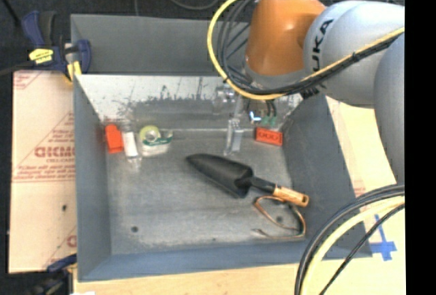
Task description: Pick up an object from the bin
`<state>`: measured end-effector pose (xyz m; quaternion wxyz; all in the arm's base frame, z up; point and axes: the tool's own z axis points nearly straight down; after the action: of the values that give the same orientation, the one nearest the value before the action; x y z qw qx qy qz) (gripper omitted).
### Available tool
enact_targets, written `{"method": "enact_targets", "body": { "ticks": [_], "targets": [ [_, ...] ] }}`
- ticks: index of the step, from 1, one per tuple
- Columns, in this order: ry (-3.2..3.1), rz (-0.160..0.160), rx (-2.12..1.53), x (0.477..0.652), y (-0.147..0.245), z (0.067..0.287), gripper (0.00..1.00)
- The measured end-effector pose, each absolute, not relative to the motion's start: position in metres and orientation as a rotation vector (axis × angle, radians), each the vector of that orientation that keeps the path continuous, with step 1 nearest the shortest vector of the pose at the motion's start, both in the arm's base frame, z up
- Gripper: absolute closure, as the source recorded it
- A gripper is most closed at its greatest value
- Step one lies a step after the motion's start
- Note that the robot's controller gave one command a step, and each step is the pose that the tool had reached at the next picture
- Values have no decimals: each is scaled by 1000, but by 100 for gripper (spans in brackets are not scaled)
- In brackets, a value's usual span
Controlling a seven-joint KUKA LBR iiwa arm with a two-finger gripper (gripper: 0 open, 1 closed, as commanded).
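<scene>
Tool (pixel 234 140) low in the grey bin (pixel 92 171), close to the middle of the far wall, under the orange wrist cover (pixel 276 31) of the arm. Not possible to tell if spread apart or pressed together.

Just toward the near edge from it, black trowel (pixel 221 172) flat on the bin floor. Blade tip toward the left wall, handle with orange end toward the right near corner. Seems apart from the tool, though hard to be sure.

Just beside the tool, on the right-wall side, small red block (pixel 268 137).

Near the right near corner, thin brown loop (pixel 281 217), just beside the trowel's handle.

By the left wall, well apart from the tool: orange block (pixel 113 139), small white piece (pixel 130 144) and green-and-white tape dispenser (pixel 154 137), all close together.
</scene>
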<state>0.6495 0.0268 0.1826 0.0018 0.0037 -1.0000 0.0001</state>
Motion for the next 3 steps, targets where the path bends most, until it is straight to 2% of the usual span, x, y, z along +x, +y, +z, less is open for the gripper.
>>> {"method": "enact_targets", "body": {
  "ticks": [2, 3],
  "targets": [
    [-3141, 2, 106, 649, 22, 187, 0],
    [-3148, 0, 110, 614, 10, 143, 0]
  ]
}}
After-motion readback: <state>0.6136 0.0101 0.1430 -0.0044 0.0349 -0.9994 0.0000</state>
